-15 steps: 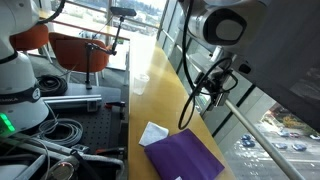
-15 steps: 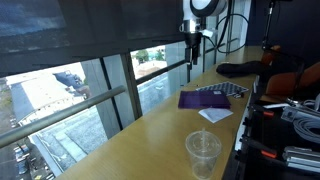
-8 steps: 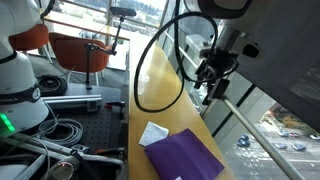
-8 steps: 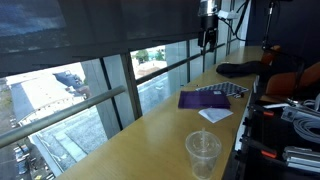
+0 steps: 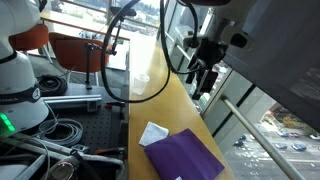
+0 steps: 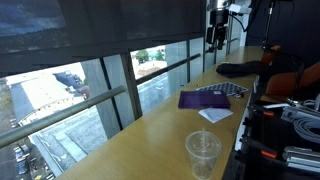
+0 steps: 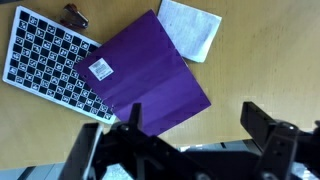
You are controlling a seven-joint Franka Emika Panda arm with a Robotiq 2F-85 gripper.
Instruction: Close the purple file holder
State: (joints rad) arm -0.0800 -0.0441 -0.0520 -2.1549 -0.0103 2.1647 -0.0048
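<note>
The purple file holder (image 7: 142, 75) lies flat on the yellowish tabletop with its purple cover on top and a small white label on it. It also shows in both exterior views (image 5: 185, 155) (image 6: 200, 98). My gripper (image 7: 195, 125) is open and empty, high above the table and apart from the holder. It shows in both exterior views (image 5: 203, 77) (image 6: 213, 38).
A small white paper scrap (image 7: 190, 28) lies beside the holder. A black-and-white checkerboard sheet (image 7: 50, 62) lies partly under it. A clear plastic cup (image 6: 203, 152) stands on the tabletop (image 5: 150, 70). Windows run along one side, cables and equipment along the other.
My gripper has risen higher and swung away from the file holder over the last second. The holder, paper scrap and cup have not moved.
</note>
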